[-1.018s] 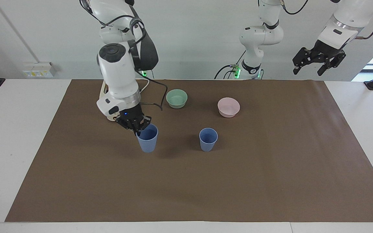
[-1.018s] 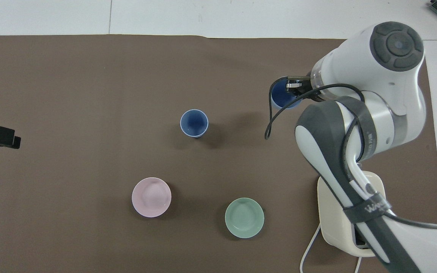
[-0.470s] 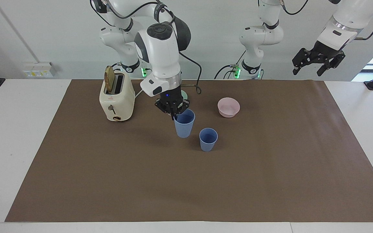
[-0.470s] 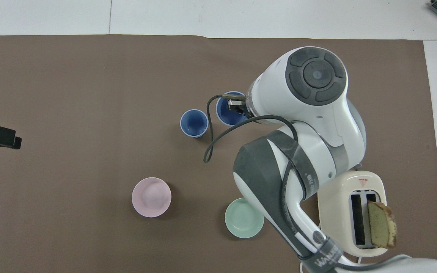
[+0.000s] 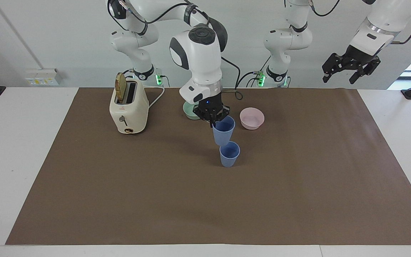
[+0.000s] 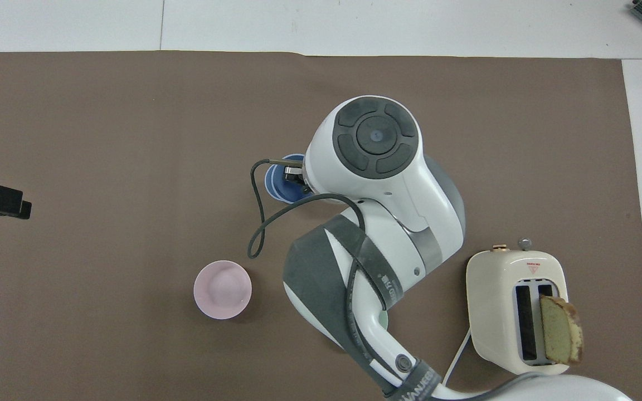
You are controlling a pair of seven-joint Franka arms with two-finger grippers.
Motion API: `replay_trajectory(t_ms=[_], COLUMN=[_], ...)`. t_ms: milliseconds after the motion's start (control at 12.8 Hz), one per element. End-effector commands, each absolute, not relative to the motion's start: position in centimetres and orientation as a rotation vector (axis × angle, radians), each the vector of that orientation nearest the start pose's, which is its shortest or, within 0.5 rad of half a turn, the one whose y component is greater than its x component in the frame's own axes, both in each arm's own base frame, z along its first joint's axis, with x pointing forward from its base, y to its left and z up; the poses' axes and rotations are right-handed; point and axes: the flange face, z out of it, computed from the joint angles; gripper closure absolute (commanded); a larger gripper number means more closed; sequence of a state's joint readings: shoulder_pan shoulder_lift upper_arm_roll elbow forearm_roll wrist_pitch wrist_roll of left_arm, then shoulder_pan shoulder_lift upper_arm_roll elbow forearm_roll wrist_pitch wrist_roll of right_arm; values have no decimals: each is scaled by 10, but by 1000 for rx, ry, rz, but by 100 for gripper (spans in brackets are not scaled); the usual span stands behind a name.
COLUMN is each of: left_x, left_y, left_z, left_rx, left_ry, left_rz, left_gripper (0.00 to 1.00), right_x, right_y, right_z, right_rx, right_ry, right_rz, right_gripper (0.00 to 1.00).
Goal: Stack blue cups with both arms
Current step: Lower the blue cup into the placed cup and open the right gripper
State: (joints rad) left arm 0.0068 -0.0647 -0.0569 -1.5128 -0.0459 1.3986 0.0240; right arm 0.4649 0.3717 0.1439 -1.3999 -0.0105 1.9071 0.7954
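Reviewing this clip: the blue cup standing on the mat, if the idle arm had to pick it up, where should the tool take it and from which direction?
Probably by the rim, from straight above, as the right tool holds the raised cup. The standing cup is upright, mouth open upward, and its tapered wall would slip in a side pinch. One finger inside, one outside, at the edge toward the left arm's end, clear of the raised cup.

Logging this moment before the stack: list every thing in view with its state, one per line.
Held periwinkle-blue plastic cup: lifted, upright, pinched at its rim, over the other cup.
Standing blue cup: upright on the mat, empty.
Right gripper: shut on the held cup's rim.
Left gripper: open, empty, waiting raised at its end.
Pink bowl: upright, empty.
Mint-green bowl: partly hidden.
Cream toaster: slice raised in one slot.
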Motion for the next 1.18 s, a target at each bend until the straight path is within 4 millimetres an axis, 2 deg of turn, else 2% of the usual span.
replay_trajectory(t_ms=[0,157,470,705,1097], left_x=[507,507,507,507,507], left_y=[-30,-30,-30,-30,-30], left_z=[673,673,673,673,673], left_rx=[-3181,-3183,-3181,-3181,-3183], left_ry=[104,105,104,104,105], left_rz=[89,89,92,89,89], left_gripper=[0,0,0,0,0], right_x=[588,596,604,600,603], right_y=[381,388,392,404,407], right_z=[508,493,481,469,449], right_rx=[-2972,-2977,-2969,-2973,-2979], right_ry=[337,332,329,301,299], right_rz=[-116,-96,-102,-93,-82], right_gripper=[100,100,100,100,100])
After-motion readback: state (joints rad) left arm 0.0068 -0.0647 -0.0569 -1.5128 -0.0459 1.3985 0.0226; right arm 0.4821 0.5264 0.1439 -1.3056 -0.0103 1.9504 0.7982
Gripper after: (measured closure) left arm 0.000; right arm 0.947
